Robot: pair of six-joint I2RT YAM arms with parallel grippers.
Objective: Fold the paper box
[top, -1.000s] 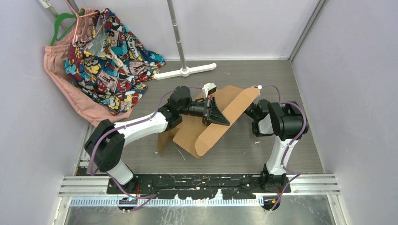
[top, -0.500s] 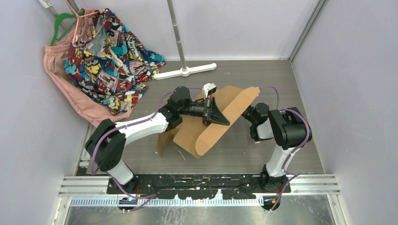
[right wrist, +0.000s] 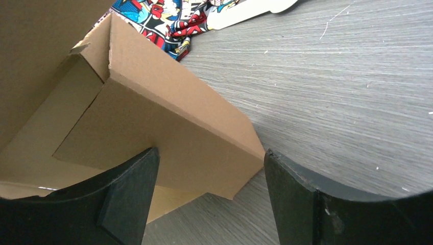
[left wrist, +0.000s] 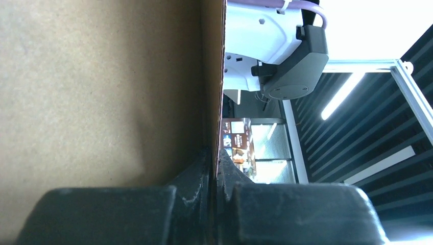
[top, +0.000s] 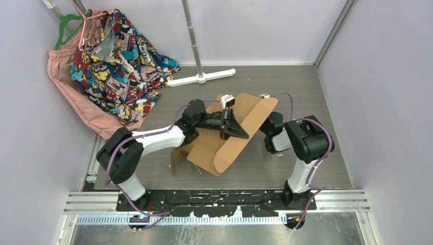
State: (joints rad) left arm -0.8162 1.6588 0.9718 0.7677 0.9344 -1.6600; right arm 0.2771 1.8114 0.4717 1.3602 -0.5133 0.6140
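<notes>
1. By the clenched left gripper, a raised panel edge of the paper box is being gripped.
2. The right gripper is being presented, jaws apart, to a side flap.
3. Mid-table, a flap fold seems in hand; next, that flap needs seizing and turning.

The left arm rises from its base at lower left, bends at the elbow and stretches toward the centre of the frame. Its wrist is rolled so that the left hand lies sideways. Its fingers are pressed together on an edge of the paper box (only the sheet's thickness parts them). The right arm folds back on itself right of centre, its forearm reaching left and low. The right hand stands with its jaws wide apart.
</notes>
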